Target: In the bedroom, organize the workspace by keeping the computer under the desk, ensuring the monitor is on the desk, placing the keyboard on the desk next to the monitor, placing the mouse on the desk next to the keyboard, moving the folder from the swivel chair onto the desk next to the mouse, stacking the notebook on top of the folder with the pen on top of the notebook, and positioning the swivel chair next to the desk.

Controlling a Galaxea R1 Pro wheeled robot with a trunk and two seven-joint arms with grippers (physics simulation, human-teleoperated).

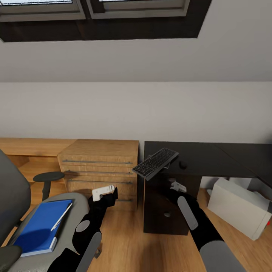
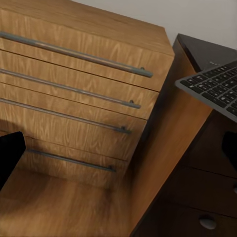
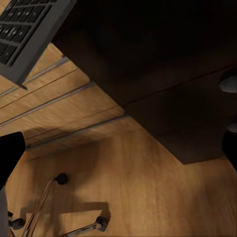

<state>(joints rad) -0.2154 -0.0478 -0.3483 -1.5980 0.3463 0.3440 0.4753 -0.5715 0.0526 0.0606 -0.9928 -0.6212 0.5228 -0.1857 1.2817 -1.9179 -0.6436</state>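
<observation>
Both arms are reaching up from the bottom of the head view: the left gripper point(image 1: 104, 192) is hovering with fingers apart beside the swivel chair point(image 1: 77, 204), where a blue folder point(image 1: 39, 226) and pen point(image 1: 61, 216) are lying at lower left. The keyboard point(image 1: 155, 163) is sitting tilted over the dark desk point(image 1: 211, 158) edge at centre, above the right gripper point(image 1: 177, 186), whose spread I cannot tell. No key lettering is readable; the mouse point(image 1: 183, 164) is resting just right of it.

Attic bedroom workspace: sloped ceiling with skylight point(image 1: 102, 15), dark desk point(image 1: 200, 158), wooden drawers point(image 1: 99, 166), swivel chair point(image 1: 22, 211)

Wooden drawer cabinet point(image 1: 99, 172) with four bar handles, centre-left, against white wall point(image 1: 151, 109). Low wooden shelf point(image 1: 30, 151) far left. Dark-framed window point(image 1: 102, 17) above. Wood floor point(image 1: 132, 245).
</observation>
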